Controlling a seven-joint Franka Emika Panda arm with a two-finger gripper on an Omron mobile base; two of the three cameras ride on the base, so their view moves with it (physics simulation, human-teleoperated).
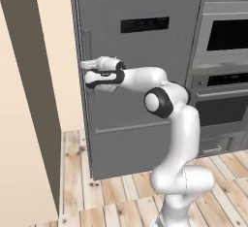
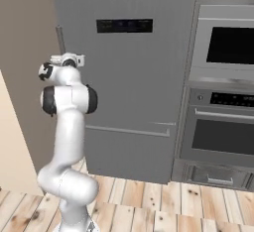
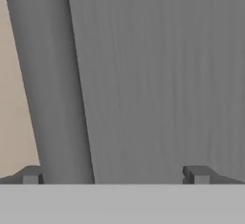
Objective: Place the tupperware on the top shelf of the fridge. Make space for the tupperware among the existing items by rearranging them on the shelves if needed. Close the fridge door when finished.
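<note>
The fridge [image 1: 140, 75] [image 2: 129, 77] stands with its fridge door [image 3: 167, 74] shut, the black display strip [image 1: 144, 24] facing me. A vertical grey handle [image 1: 86, 41] [image 2: 60, 40] [image 3: 52, 84] runs along the door's left edge. My gripper [image 1: 85, 73] [image 2: 69, 57] [image 3: 114, 175] is open at that handle. In the hand view the bar rises just inside the left fingertip [image 3: 31, 175], with nothing gripped. The tupperware is out of view. The top shelf, the shelves and the existing items are hidden behind the shut door.
Dark-glass wall ovens [image 1: 225, 37] [image 2: 228, 42] stand right of the fridge. A beige wall [image 1: 29, 100] juts out close on the left. The lower drawer front [image 1: 140, 148] sits under the door, above the wooden floor [image 1: 116, 192].
</note>
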